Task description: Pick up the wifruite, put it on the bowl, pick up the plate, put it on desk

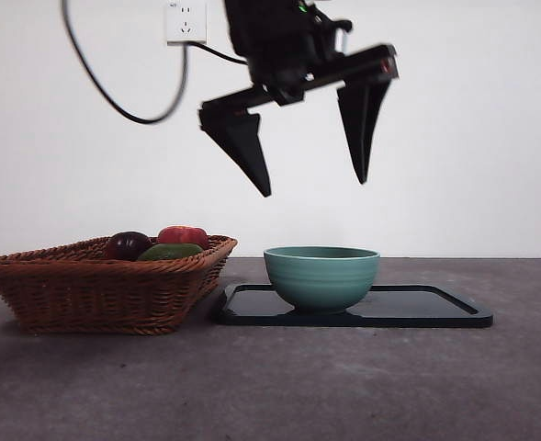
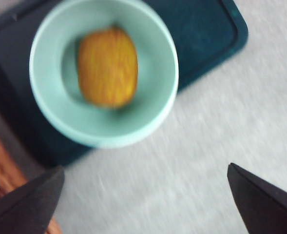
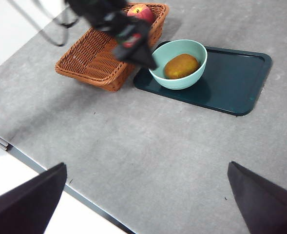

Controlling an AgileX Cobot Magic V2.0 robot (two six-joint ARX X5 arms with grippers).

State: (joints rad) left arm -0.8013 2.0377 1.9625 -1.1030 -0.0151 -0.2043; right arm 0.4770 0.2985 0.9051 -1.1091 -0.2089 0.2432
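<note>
Here we see the basket (image 1: 105, 280) below and left of the left gripper (image 1: 311, 188), which hangs spread and empty above the bowl (image 1: 321, 276); the wifruite (image 2: 107, 67) lies inside it, on the tray (image 1: 435, 308). The right gripper (image 3: 143, 195) waits apart, jaws released.

— From the front view I can't see the wifruite (image 2: 107, 67) at all; the bowl (image 1: 321, 276) wall hides it. Can you?

— Only in my wrist views, and the left wrist picture is smeared — I can't make out its stem spot there. The tray (image 2: 206, 39) runs off that picture's edge too.

— My left gripper (image 1: 311, 188) is cut off above, its arm out of frame.

— In the right wrist view it covers part of the basket (image 3: 99, 58); the fruit behind it is hidden, apart from one red fruit (image 3: 140, 11).
</note>
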